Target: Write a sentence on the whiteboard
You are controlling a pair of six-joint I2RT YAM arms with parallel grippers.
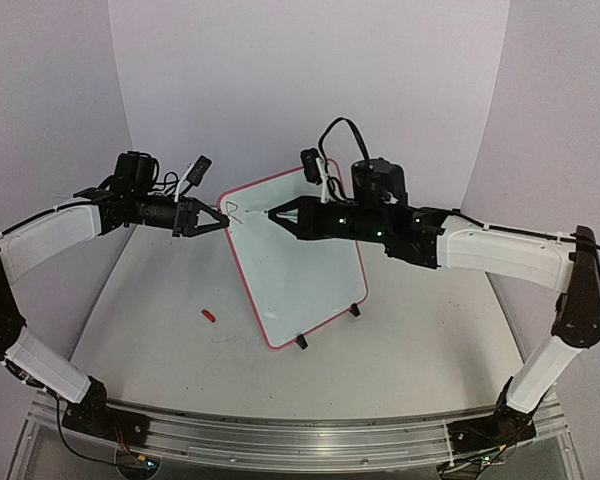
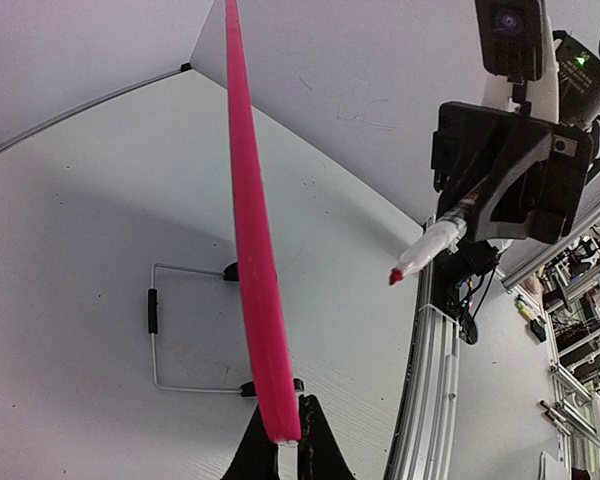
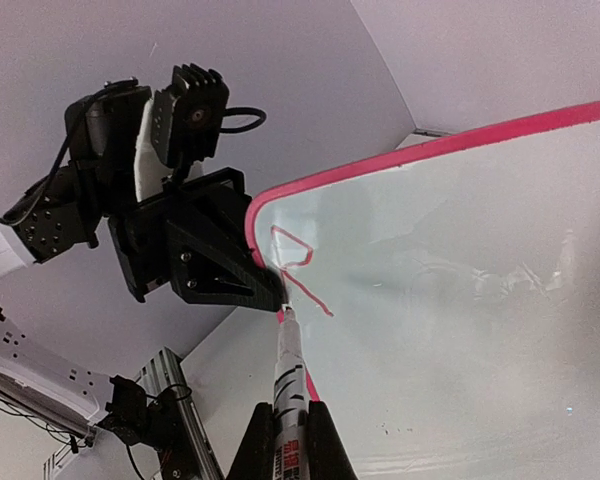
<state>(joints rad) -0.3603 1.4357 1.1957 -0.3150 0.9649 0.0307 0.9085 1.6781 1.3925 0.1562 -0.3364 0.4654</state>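
The whiteboard (image 1: 300,265) stands tilted on its small black feet, with a thin red rim. My left gripper (image 1: 218,222) is shut on its upper left corner; in the left wrist view the rim (image 2: 250,230) runs edge-on into the jaws (image 2: 285,445). My right gripper (image 1: 288,216) is shut on a marker (image 3: 288,375), uncapped, with its tip (image 3: 283,312) close to that corner. In the left wrist view the marker tip (image 2: 395,275) hangs a little off the board's face. Of the sentence, only one red "R" (image 3: 298,265) shows, also visible in the top view (image 1: 234,211).
A small red cap (image 1: 209,315) lies on the table left of the board. A wire stand (image 2: 155,310) props the board from behind. The aluminium rail (image 1: 280,440) with both arm bases runs along the near edge. White walls enclose the back and sides.
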